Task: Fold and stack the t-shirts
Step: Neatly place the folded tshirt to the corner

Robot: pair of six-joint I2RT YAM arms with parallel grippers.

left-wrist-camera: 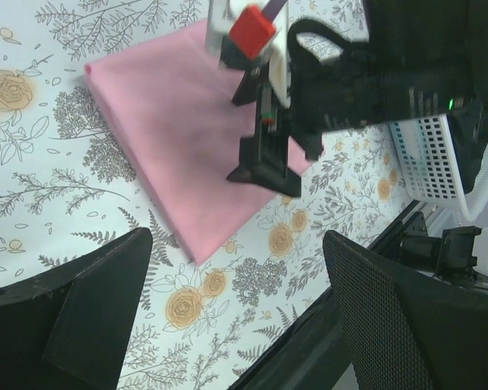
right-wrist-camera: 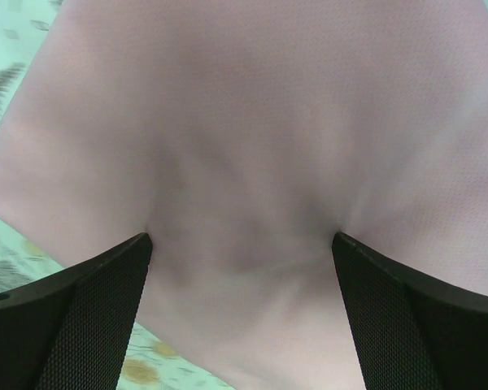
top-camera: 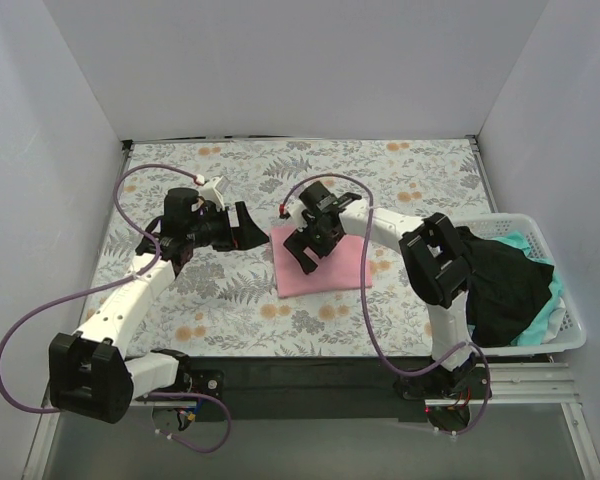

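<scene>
- Likely the biggest risk: the right gripper (top-camera: 310,250), jaws wide, seemed to press the folded light pink t-shirt (top-camera: 338,275) in the middle of the floral sheet (top-camera: 220,300); a sideways drag could undo the fold.
- The left gripper (top-camera: 248,230), wide and empty, hovered just beside the shirt's left edge; the arms could collide.
- Bare sheet lay leftward; the basket (left-wrist-camera: 427,158) sat well apart at right.

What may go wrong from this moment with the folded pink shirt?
1. The right tool presses open into the pink t-shirt, and creases gather between its fingers; sliding or closing may pull the fold apart.
2. The left tool hangs open beside the shirt, pinning nothing, so the cloth may drag over the floral sheet.
</scene>
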